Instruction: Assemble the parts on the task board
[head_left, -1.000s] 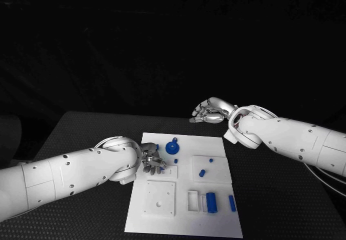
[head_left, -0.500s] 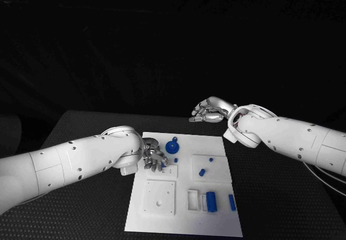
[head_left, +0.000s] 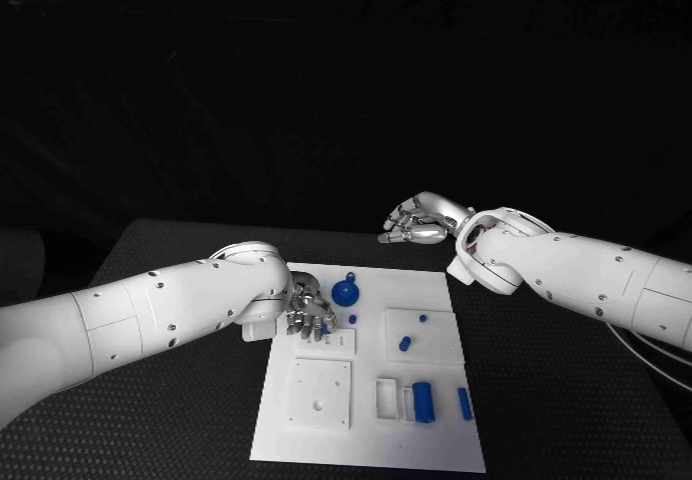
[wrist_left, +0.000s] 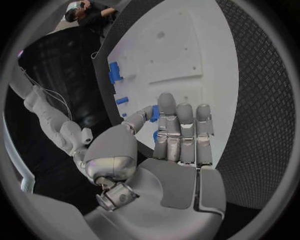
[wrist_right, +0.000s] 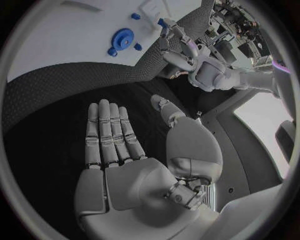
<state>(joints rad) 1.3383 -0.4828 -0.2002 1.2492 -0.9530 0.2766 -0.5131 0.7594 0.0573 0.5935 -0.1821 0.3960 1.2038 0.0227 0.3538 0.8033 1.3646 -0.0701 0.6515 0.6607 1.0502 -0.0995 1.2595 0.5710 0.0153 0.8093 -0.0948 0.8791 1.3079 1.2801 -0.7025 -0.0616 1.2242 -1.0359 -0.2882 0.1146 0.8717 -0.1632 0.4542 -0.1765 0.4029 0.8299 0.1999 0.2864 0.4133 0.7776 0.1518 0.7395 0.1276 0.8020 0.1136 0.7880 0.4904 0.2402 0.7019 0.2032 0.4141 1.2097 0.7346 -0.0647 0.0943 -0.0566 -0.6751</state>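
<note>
Left hand (head_left: 304, 312) covers the task board's (head_left: 433, 285) left edge; a small blue part (wrist_left: 154, 114) at its fingertips is half hidden, contact unclear. Board's near end is cut off in the left wrist view.

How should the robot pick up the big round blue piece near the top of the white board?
Probably by the rim of the round blue piece, coming straight down from above. It seems to lie flat on the task board, so only its edge offers opposite sides to pinch.
</note>
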